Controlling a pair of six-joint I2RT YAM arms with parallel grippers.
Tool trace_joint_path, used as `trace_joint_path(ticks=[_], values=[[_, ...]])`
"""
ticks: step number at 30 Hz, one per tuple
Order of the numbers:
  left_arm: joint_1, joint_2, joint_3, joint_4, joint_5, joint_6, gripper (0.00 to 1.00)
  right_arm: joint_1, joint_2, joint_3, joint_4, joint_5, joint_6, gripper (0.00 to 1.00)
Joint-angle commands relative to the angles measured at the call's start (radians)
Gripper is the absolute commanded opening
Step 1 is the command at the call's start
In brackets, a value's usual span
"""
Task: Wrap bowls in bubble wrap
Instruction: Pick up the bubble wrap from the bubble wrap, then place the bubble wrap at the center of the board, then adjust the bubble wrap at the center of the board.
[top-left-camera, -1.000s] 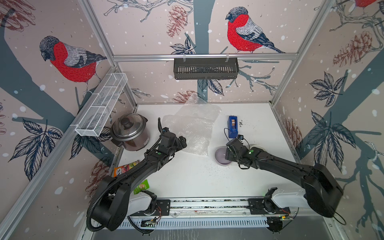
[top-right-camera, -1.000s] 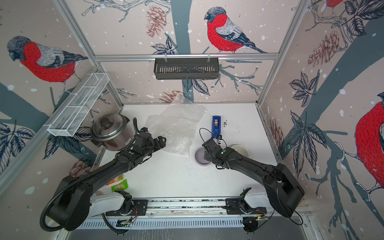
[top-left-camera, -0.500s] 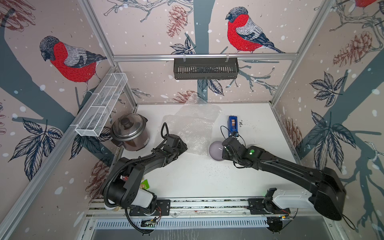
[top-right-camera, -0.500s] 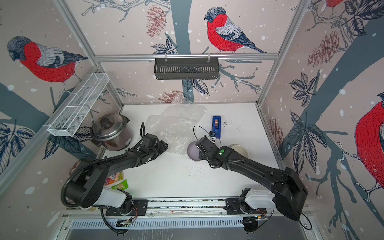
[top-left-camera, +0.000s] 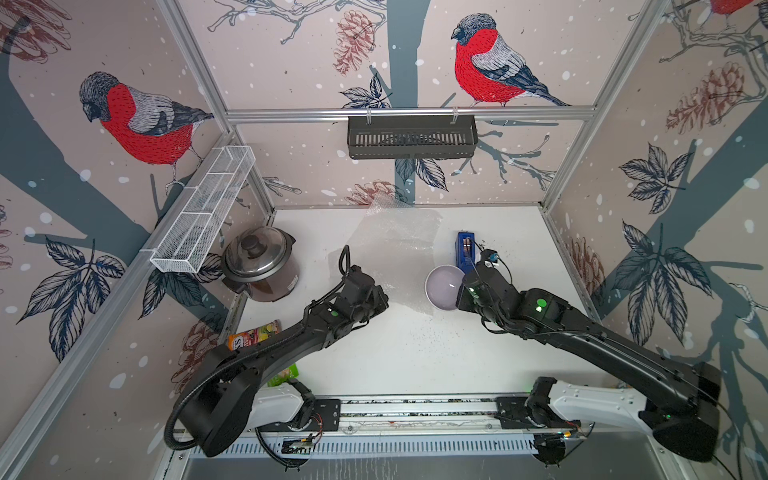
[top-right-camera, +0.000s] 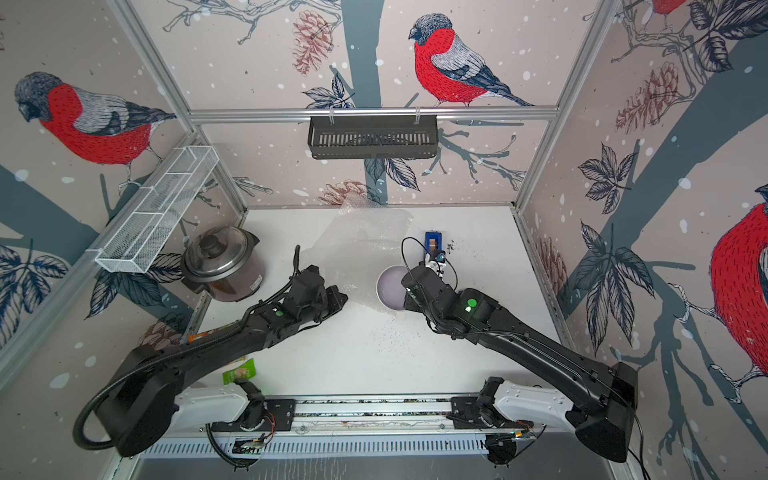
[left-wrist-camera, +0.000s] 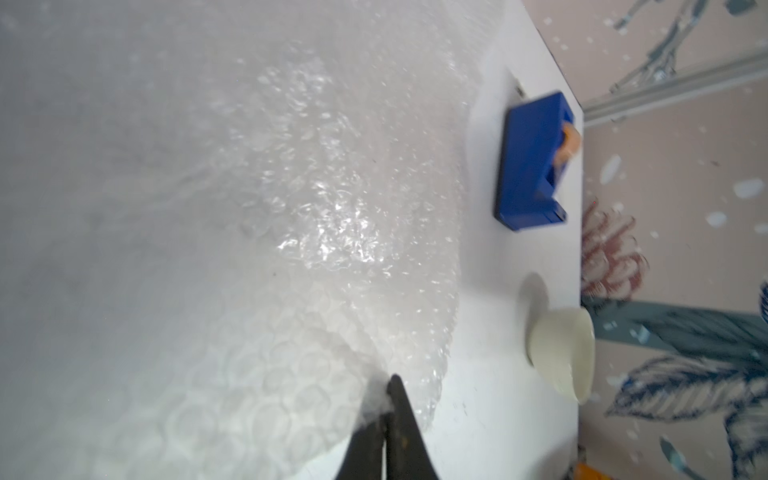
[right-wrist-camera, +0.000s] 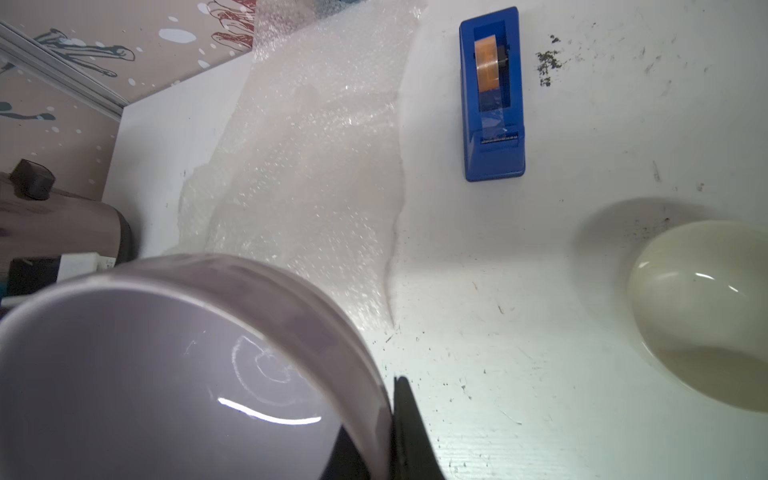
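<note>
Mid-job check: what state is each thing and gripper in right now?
lilac bowl: rim clamped in right gripper, unwrapped.
cream bowl: upright, empty, unwrapped.
bubble wrap: spread out, edge pinched by left gripper.
cooker: lid on.
tape dispenser: tape loaded.

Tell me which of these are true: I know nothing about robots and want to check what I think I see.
1. The right gripper holds the lilac bowl by its rim. True.
2. The left gripper hangs open with nothing in it. False: it is shut on an edge of the bubble wrap.
3. The cream bowl lies on the bubble wrap. False: it stands on the bare table, apart from the wrap.
4. The blue tape dispenser has a roll of tape in it. True.
5. The cooker has its lid off. False: the lid is on.
</note>
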Motion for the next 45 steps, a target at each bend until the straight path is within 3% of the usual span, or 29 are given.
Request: trace_joint_path(ticks=[1,6,8,10,14,18,23,28,35,39,45], values=[[-0.065,-0.057,-0.086,-0.123,-0.044,-0.11,0.0,-0.001,0.038,0.029,0.028,0.007,0.005,0.03],[-0.119,-0.112,-0.175,-0.102,-0.019,-0.19,0.02,0.002,0.116,0.033,0.061,-0.035,0.005,0.03],[-0.127,-0.133,-0.161,-0.134,-0.004,-0.165,0.31,0.004,0.171,0.039,0.085,-0.071,-0.001,0.03],[-0.128,-0.174,-0.132,-0.202,-0.016,-0.121,0.48,0.012,0.227,0.06,0.106,-0.095,-0.015,0.03],[-0.127,-0.304,-0.018,-0.451,-0.227,-0.036,0.63,0.017,0.362,0.109,0.161,-0.127,-0.048,0.03],[-0.083,-0.426,0.003,-0.492,-0.374,0.035,0.68,0.012,0.538,0.159,0.214,-0.167,-0.071,0.02],[0.11,-0.367,0.027,-0.458,-0.294,0.122,0.67,0.011,0.736,0.226,0.257,-0.205,-0.105,0.01],[0.204,-0.277,0.06,-0.373,-0.27,0.196,0.69,0.024,0.816,0.215,0.243,-0.23,-0.121,0.01],[0.333,-0.165,0.063,-0.296,-0.228,0.247,0.75,0.115,0.71,-0.021,0.154,-0.223,-0.054,0.01],[0.35,-0.086,0.044,-0.233,-0.194,0.248,0.76,0.135,0.593,-0.148,0.15,-0.209,0.014,0.01],[0.353,0.043,0.041,-0.23,-0.182,0.208,0.74,0.103,0.549,-0.044,0.071,-0.132,0.021,0.01]])
